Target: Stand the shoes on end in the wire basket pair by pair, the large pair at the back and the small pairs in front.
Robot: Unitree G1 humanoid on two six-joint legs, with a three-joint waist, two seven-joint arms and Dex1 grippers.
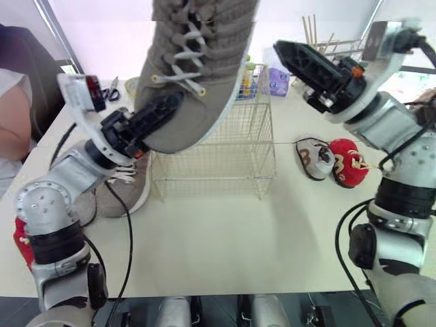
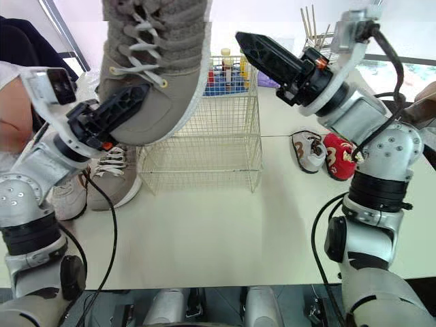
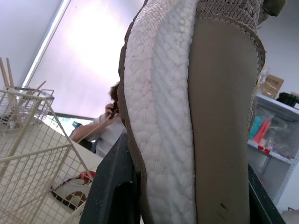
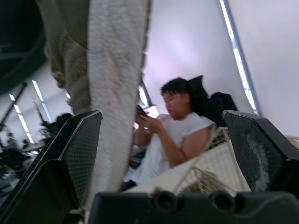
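A large grey lace-up shoe [image 1: 197, 61] hangs in the air, toe down, above the left part of the white wire basket [image 1: 231, 153]. My left gripper [image 1: 167, 105] is shut on it, and in the left wrist view the white sole [image 3: 163, 121] runs between the two fingers. At the shoe's right side, over the basket, my right gripper [image 1: 289, 58] is open, its fingers [image 4: 70, 154] spread wide beside the shoe's edge [image 4: 112, 93]. A second large grey shoe [image 1: 126, 187] lies on the table left of the basket.
A small grey shoe [image 1: 313, 158] and a small red shoe [image 1: 349, 163] lie right of the basket. A pale shoe [image 1: 85, 204] lies at the far left. Bottles [image 2: 225, 68] and a rack with sticks [image 1: 320, 37] stand behind. A person [image 1: 13, 116] sits at the left.
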